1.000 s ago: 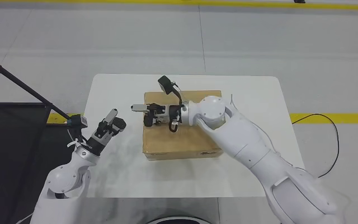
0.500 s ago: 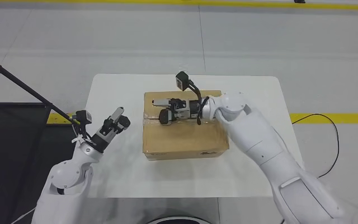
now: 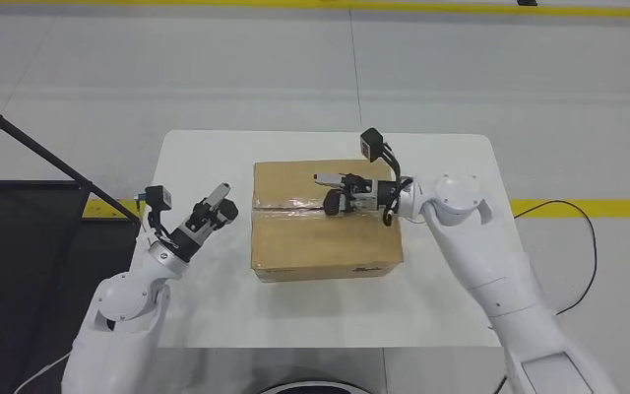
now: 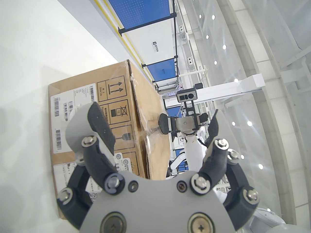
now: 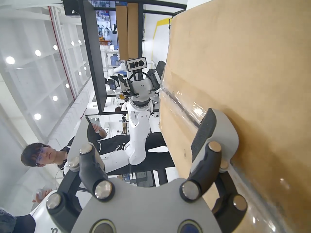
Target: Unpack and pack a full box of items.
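Note:
A closed cardboard box (image 3: 325,236) stands in the middle of the white table, its top flaps sealed with clear tape (image 3: 281,205). My right gripper (image 3: 331,192) is open above the box top, over the tape seam and right of its middle. In the right wrist view one finger pad (image 5: 205,129) rests beside the glossy tape (image 5: 179,105) on the box (image 5: 243,61). My left gripper (image 3: 220,205) hangs open just off the box's left side with nothing in it. The left wrist view has that gripper (image 4: 155,124) facing the box's labelled end (image 4: 97,103).
The white table (image 3: 197,158) has bare room on all sides of the box. A black stand and dark panel (image 3: 39,227) sit off the table's left edge. A cable (image 3: 581,246) lies on the floor at the right.
My right gripper has slid to the right along the tape seam, from the box's left edge to past its middle. The left gripper has shifted slightly toward the box.

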`<state>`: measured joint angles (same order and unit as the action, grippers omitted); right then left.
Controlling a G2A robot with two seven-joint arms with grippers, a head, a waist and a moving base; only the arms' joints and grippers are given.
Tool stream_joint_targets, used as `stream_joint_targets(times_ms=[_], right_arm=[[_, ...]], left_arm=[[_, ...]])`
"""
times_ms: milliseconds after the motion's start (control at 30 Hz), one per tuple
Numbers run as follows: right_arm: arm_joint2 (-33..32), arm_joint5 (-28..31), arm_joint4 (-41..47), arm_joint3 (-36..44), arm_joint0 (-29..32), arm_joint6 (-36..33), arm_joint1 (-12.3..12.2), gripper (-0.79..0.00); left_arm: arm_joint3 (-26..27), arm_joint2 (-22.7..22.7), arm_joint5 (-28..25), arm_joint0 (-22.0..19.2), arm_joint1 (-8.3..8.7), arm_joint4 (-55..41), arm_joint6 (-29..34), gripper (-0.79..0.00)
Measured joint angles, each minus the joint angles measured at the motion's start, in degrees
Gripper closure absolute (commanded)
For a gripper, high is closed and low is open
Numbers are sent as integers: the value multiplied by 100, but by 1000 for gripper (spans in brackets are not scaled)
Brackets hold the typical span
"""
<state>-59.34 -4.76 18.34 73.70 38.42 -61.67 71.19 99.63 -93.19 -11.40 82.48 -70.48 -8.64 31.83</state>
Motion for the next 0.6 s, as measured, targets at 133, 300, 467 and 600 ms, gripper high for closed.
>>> stream_joint_targets(times_ms=[133, 300, 467, 600], right_arm=[[-534, -167, -127, 440, 401, -52, -176, -785], [-1160, -286, -227, 820, 844, -42, -352, -785], [-1577, -456, -322, 904, 1120, 171, -459, -785], [-1719, -455, -295, 830, 1179, 128, -506, -785]], left_arm=[[-33, 51, -2, -39, 7, 8, -16, -785], [-41, 94, 2, -71, 19, 15, -24, -785], [-11, 133, 4, -87, 30, 34, -49, -785], [3, 143, 8, -82, 40, 45, -66, -785]])
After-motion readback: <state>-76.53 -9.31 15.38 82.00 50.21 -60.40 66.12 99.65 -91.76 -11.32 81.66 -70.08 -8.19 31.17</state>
